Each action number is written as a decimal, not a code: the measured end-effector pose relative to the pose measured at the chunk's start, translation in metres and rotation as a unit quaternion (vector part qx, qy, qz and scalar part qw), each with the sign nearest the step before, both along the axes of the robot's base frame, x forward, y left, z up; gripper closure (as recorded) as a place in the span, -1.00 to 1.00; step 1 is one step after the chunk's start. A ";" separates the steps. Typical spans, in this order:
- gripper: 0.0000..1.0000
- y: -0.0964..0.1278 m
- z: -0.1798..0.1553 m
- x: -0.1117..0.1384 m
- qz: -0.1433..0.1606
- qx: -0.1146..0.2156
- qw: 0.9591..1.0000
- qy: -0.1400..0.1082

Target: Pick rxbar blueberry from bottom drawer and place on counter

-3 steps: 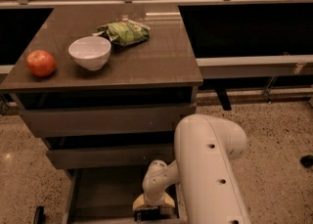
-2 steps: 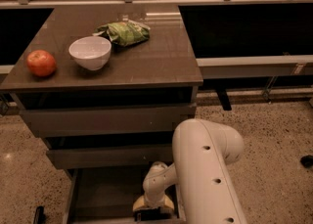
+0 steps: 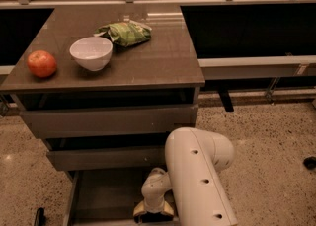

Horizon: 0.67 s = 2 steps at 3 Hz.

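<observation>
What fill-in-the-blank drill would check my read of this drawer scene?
The gripper is lowered into the bottom drawer, which stands ____.
The counter holds ____ things: a red fruit, a white bowl and a snack bag.
The snack bag's colour is ____.
Missing words: open; three; green.

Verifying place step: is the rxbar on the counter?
No: the counter holds only apple, bowl and green bag; the gripper is down in the bottom drawer.
</observation>
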State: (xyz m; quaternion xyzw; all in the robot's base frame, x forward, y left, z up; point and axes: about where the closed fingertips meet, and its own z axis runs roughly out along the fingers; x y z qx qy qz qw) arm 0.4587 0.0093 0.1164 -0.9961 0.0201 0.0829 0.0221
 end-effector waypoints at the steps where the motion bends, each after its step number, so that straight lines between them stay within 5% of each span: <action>1: -1.00 0.000 -0.004 -0.001 0.000 0.001 1.000 0.004; 2: -0.62 0.000 -0.006 -0.002 0.001 0.001 1.000 0.006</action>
